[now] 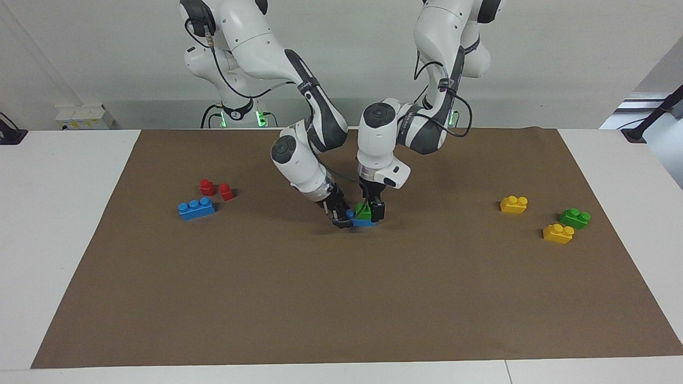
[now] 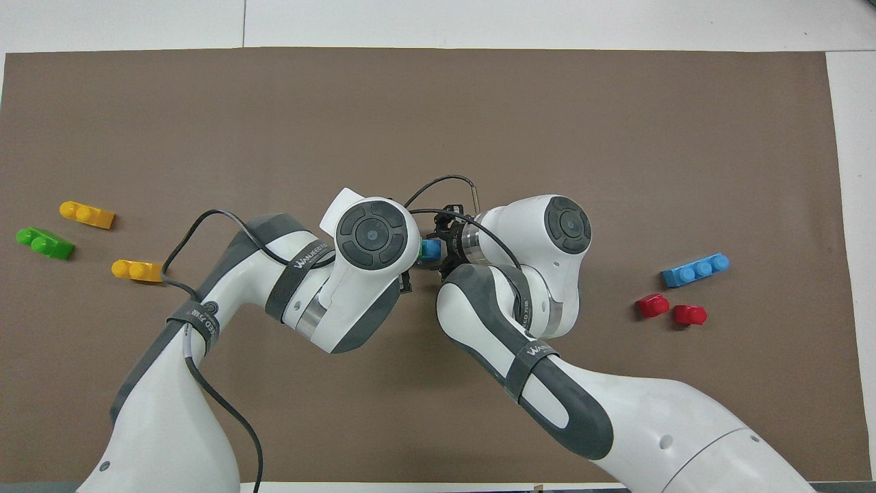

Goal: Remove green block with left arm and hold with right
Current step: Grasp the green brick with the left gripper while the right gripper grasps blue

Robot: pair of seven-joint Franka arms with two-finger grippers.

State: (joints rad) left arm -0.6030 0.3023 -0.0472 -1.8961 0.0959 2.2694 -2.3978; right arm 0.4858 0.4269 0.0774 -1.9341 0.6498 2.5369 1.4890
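Left end effector (image 1: 370, 212) open astride green block (image 1: 363, 212); right end effector (image 1: 341, 218) on blue brick (image 1: 364, 222)

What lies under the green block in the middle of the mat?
A blue brick lies under the green block. Both grippers crowd the pair, covering part of the blue brick and the seam.

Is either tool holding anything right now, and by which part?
Left tool stands open around the green block; right tool is at the blue brick's end, grip unclear.

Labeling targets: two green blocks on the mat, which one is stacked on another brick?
The green block at mid-mat, sitting on a blue brick between both grippers. The other green block lies on the mat beside the yellow bricks.
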